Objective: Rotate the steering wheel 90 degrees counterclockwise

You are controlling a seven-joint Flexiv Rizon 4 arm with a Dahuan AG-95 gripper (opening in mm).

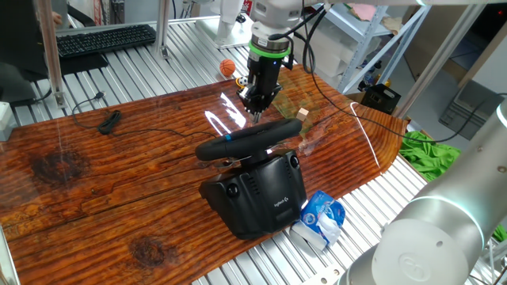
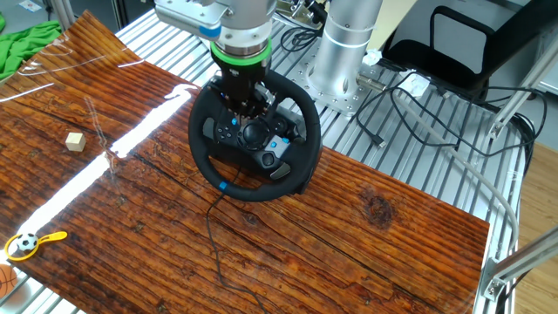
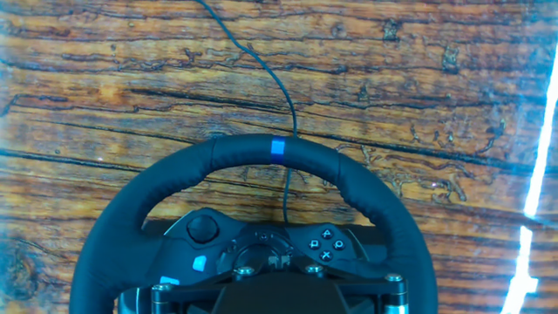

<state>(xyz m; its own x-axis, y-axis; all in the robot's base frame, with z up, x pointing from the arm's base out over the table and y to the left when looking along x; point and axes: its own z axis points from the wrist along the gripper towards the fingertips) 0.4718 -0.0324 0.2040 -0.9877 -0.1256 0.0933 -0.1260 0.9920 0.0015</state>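
Observation:
The steering wheel [image 1: 269, 133] is a black padded rim on a bulky black base [image 1: 257, 194] with a white logo, at the table's near edge. Its blue stripe [image 1: 227, 136] sits at the left end of the rim in this view. In the other fixed view the wheel [image 2: 202, 157] faces up with the stripe [image 2: 224, 186] at its lower left. In the hand view the rim [image 3: 366, 187] arcs across, with the stripe [image 3: 277, 148] at top centre. My gripper [image 1: 255, 113] points down just above the wheel's hub [image 2: 255, 133], fingers together, holding nothing. Its fingertips just show at the bottom of the hand view.
A small wooden cube [image 1: 303, 114] lies beyond the wheel. A blue-white packet [image 1: 321, 215] sits by the base. A black cable [image 2: 214, 227] runs from the wheel across the wood. A keyboard [image 1: 103, 38], an orange ball [image 1: 227, 68] and green cloth [image 1: 432, 150] lie off the tabletop.

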